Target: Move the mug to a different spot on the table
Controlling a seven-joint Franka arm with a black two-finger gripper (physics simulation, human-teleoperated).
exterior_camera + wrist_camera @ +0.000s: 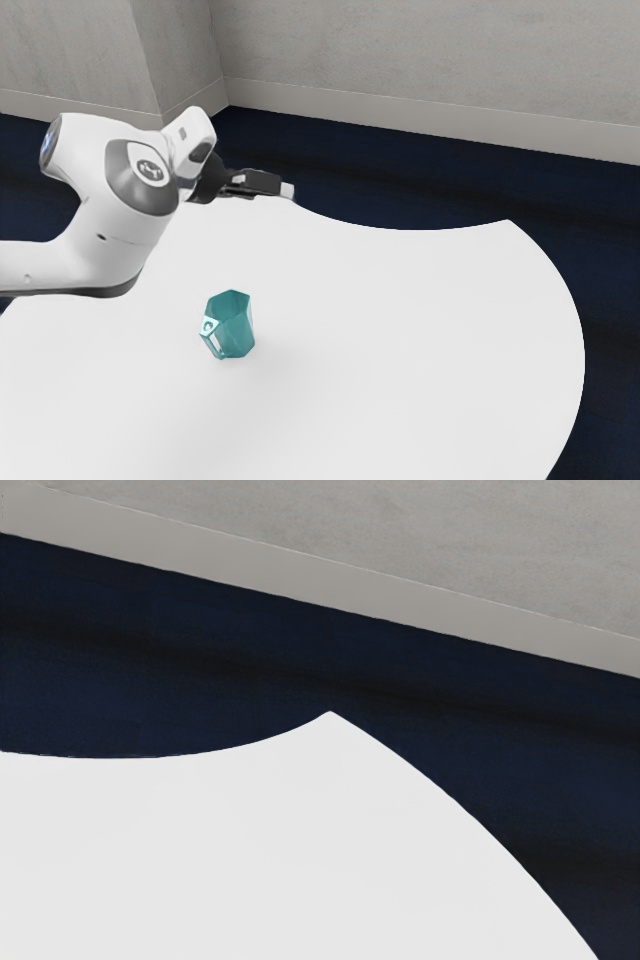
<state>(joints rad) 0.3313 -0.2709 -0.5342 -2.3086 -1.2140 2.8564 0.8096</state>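
A teal faceted mug [230, 325] stands upright on the white table [400, 330], left of the middle in the exterior view, its handle turned toward the view's lower left. My gripper [284, 188] is held level near the table's far edge, well above and behind the mug, pointing to the exterior view's right. It holds nothing and is far from the mug.
The table has a curved far edge with a pointed corner [329, 713], and a rounded edge [575, 330] on the exterior view's right. Beyond lie dark blue floor [450, 170] and a grey wall [420, 50]. My arm's white body [110, 210] covers the table's left side.
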